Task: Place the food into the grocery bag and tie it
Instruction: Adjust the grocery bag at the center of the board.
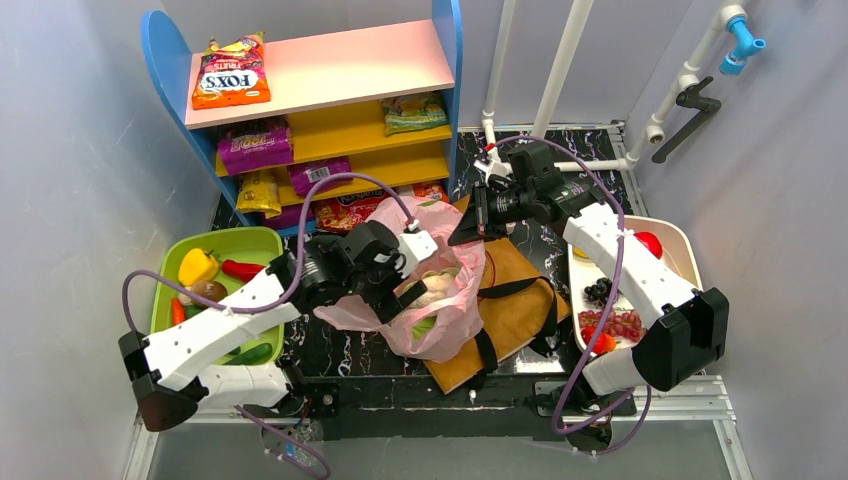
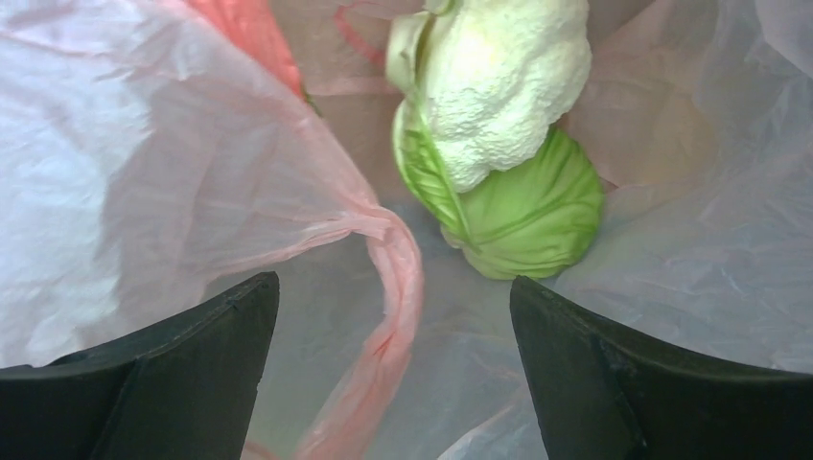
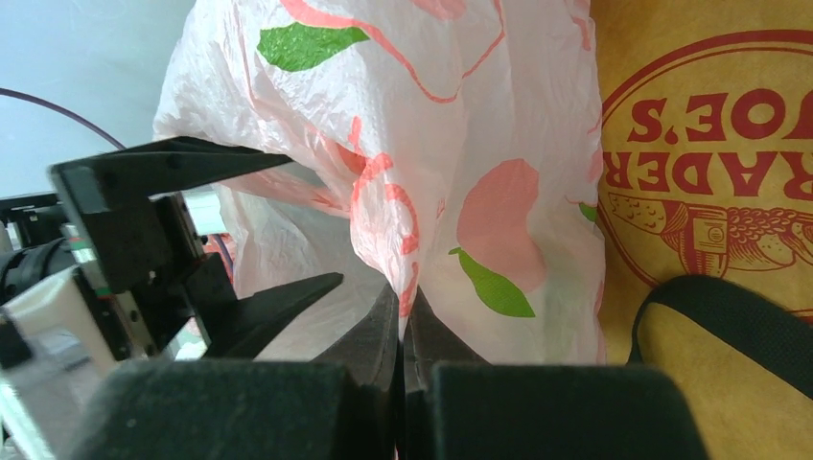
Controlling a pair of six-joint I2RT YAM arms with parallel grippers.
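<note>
Pink bag lies open on the tote, cauliflower inside it just beyond the left gripper's wide-apart fingers; right gripper's fingers pressed together, pinching a fold of the bag.

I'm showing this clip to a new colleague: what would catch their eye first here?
The pink grocery bag dominates mid-table, lying on a brown tote bag, with the right hand pinching its rim. Inside it, a green-and-white vegetable sits beyond the left hand, whose jaws stand wide open. At the far left, a blue shelf holds bright snack packets.
</note>
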